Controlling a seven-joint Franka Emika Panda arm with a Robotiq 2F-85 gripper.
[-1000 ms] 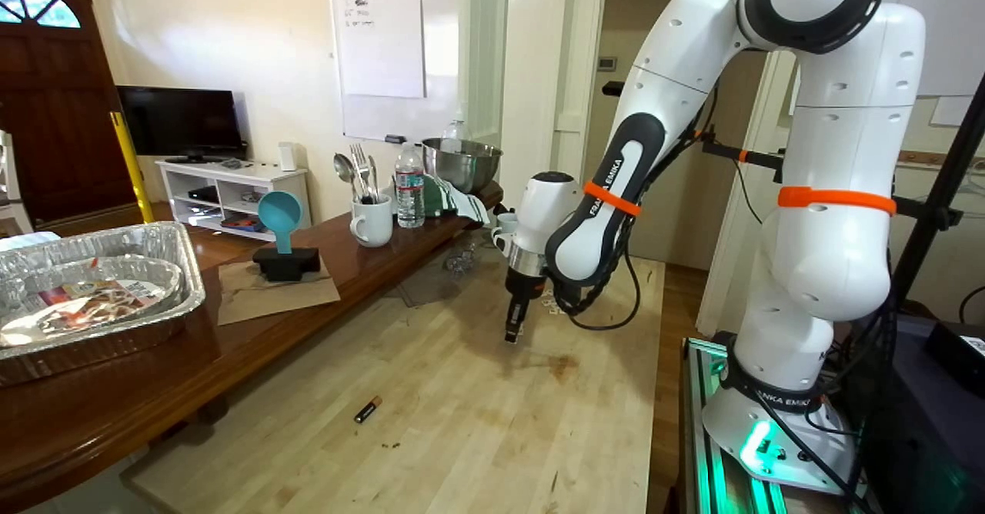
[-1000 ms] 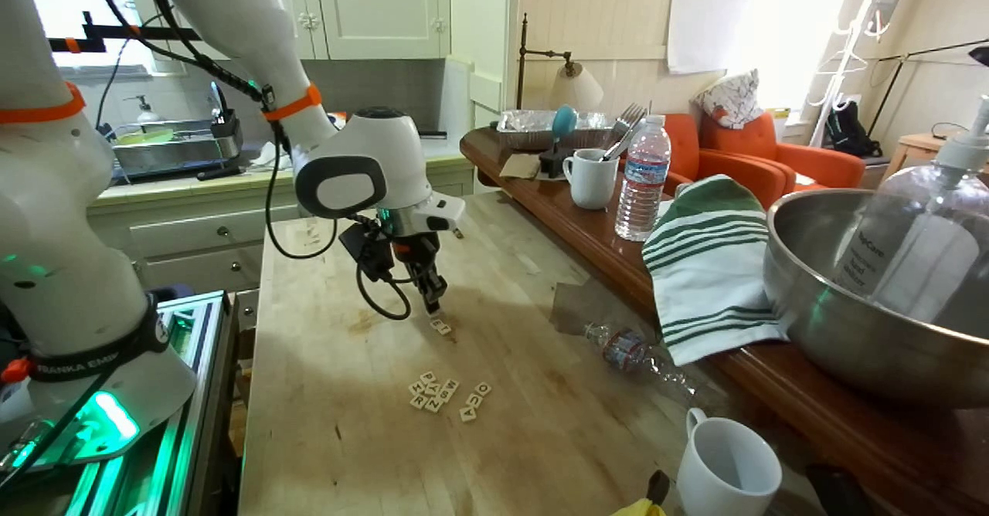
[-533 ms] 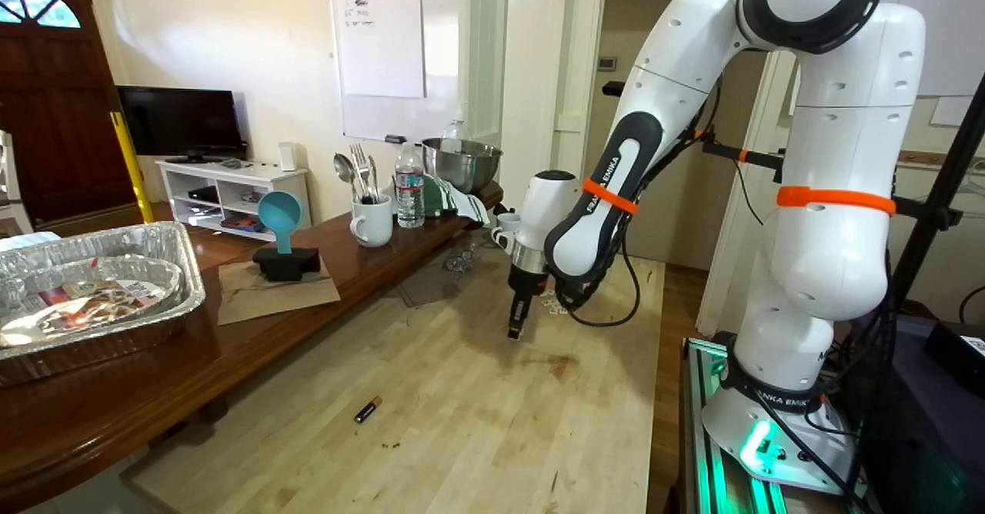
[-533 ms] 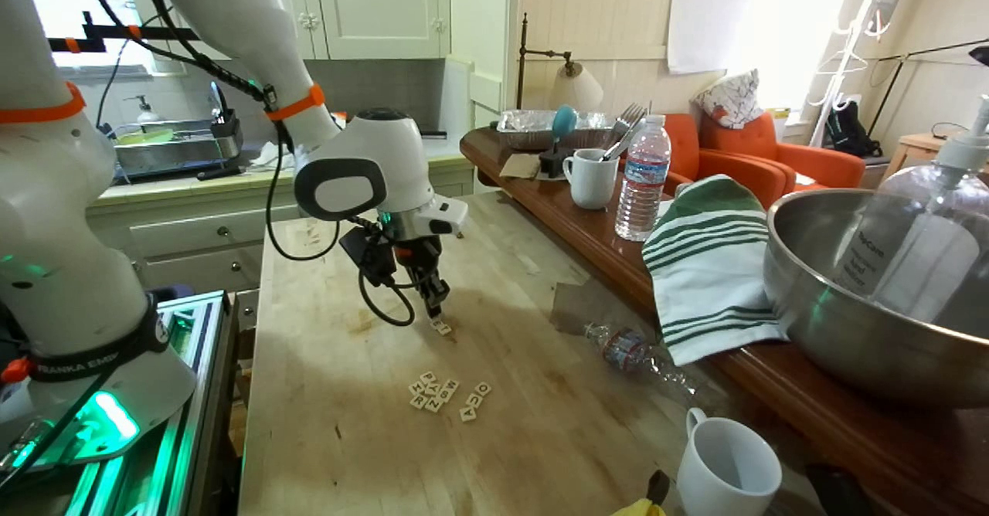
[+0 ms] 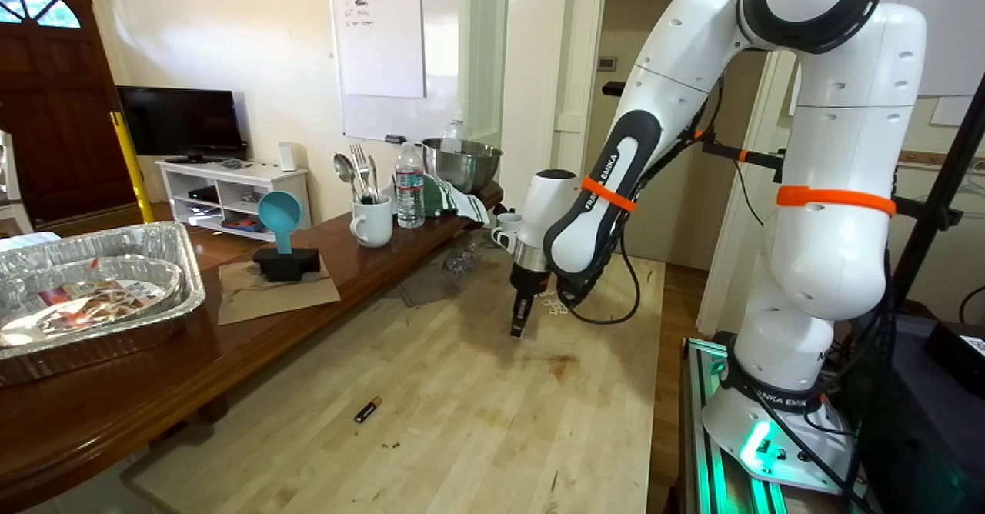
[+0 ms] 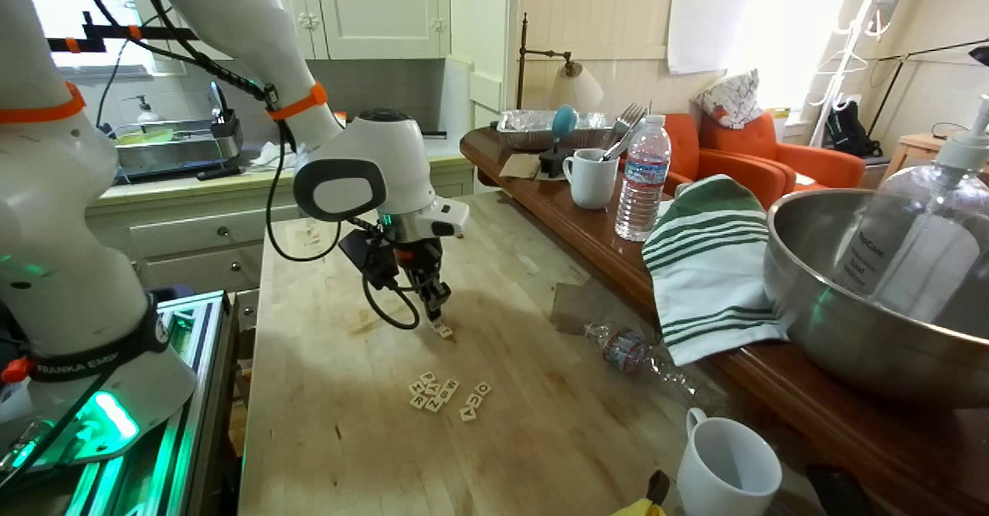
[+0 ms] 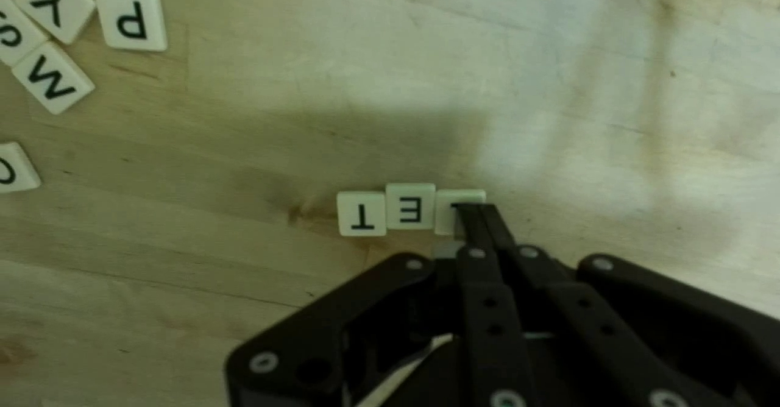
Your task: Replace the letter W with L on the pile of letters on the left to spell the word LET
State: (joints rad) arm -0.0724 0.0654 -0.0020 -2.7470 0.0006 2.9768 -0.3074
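In the wrist view a T tile (image 7: 362, 214) and an E tile (image 7: 410, 206) lie side by side. A third tile (image 7: 445, 215) adjoins the E; only a bit of its dark stroke shows, the rest is hidden under my fingers. My gripper (image 7: 476, 205) is shut, its fingers pressed together over this third tile, with nothing visible between them. In both exterior views my gripper (image 5: 516, 334) (image 6: 435, 317) points down close to the tabletop. The row of tiles (image 6: 443, 331) shows beside the fingertips. The W tile (image 7: 52, 78) lies apart in the pile, also in an exterior view (image 6: 450, 385).
Loose tiles, including a P (image 7: 131, 18) and a Y (image 7: 56, 5), lie near the W. An O tile (image 6: 483, 388) lies in a smaller group. A battery (image 5: 368, 409), a crushed bottle (image 6: 626, 348) and a white mug (image 6: 728, 466) are on the table. A raised wooden counter (image 5: 323, 283) borders it.
My shut gripper has moved slightly toward the loose letter pile, low over the table. The tile row appears to have shifted very slightly the same way.
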